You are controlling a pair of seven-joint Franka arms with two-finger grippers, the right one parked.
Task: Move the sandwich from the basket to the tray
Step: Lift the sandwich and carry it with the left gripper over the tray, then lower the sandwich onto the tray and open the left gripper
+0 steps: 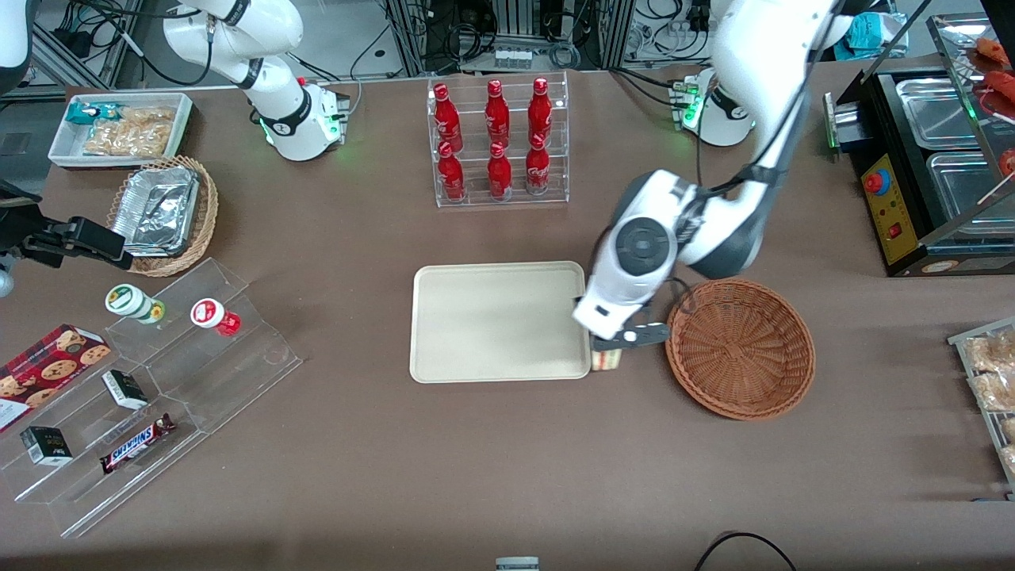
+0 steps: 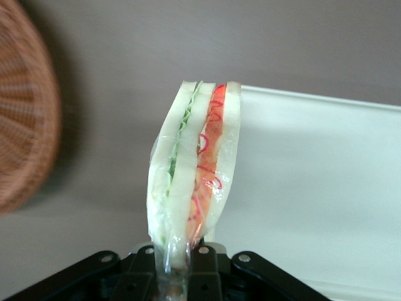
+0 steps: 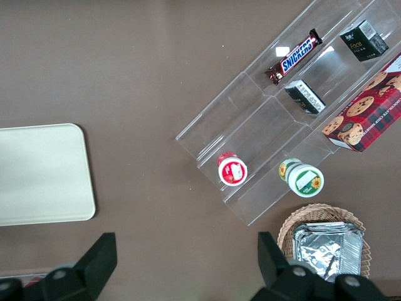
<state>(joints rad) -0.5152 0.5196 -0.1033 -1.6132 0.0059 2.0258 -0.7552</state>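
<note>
The hand (image 1: pixel 612 349) was clenched on the wrapped sandwich (image 2: pixel 191 172), pinching its narrow end, between the basket (image 1: pixel 741 346) and the tray (image 1: pixel 498 321), at the tray's edge. It looked light and soft, with slippery film; firm squeezing would likely crush it.

table (image 1: pixel 357 460): brown | tray (image 1: pixel 498 321), basket (image 1: pixel 741 346), bottle rack (image 1: pixel 499 143) on it | claw (image 1: pixel 614 349), apparently above tray's rim

From my remote station I saw a wide brown desk (image 1: pixel 357 444) under even light, with metal racks and tangled black cables (image 1: pixel 507 32) at its edge farthest from the front camera.
</note>
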